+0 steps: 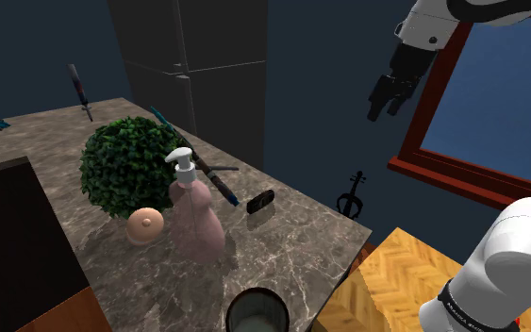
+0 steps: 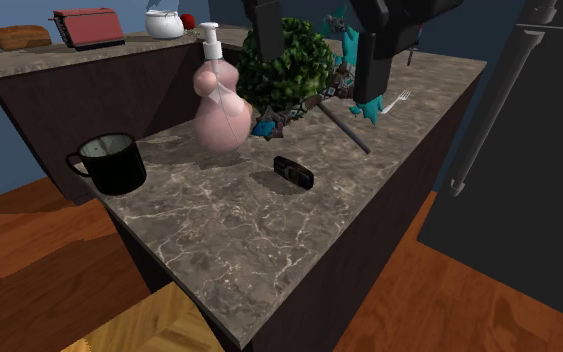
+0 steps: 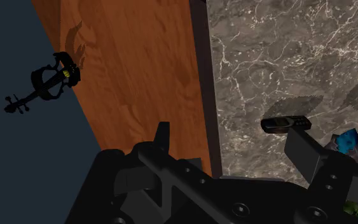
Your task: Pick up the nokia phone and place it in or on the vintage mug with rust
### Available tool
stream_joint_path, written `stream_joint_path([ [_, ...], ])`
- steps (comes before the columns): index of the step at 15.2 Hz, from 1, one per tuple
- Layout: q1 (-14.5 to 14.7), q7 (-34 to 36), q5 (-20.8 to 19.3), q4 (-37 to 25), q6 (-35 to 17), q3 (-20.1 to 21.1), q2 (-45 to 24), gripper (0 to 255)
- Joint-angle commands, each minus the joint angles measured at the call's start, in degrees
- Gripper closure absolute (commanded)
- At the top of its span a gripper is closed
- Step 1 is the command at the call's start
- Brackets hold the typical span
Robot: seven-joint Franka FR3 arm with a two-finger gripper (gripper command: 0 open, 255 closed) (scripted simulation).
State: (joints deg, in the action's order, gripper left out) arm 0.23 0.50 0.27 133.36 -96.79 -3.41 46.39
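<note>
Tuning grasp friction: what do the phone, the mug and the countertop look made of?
Phone: dark casing, dull, probably plastic. Mug: black outside with highlights, pale grey inside, thin rim; looks like enamelled metal, not certain. Countertop: grey-brown stone, marble-like, pale veins, soft sheen.

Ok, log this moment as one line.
phase: pre-grasp | jaws: open, empty, high up | small black bar phone: standing on its long edge on grey veined marble counter, untouched | black handled mug: upright, apart from phone

No lettering can be read; faint marks on the arm's dark band [image 1: 461,304] are illegible.
</note>
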Motion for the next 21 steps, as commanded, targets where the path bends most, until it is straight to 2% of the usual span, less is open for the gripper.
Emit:
stream_joint_path([
  [1, 0.0, 0.0, 0.0, 0.0, 0.0, 0.0, 0.0, 0],
  [6, -2.3, 16.8, 4.0, 4.7, -5.0, 8.6, -1.5, 0],
  [11, -4.7, 33.6, 7.7, 6.1, -10.3, 17.2, -6.6, 0],
  [16, -7.7, 50.6, 9.7, 4.3, -15.9, 25.5, -15.2, 0],
  [21, -11.8, 68.2, 8.4, -0.1, -21.0, 33.3, -26.4, 0],
])
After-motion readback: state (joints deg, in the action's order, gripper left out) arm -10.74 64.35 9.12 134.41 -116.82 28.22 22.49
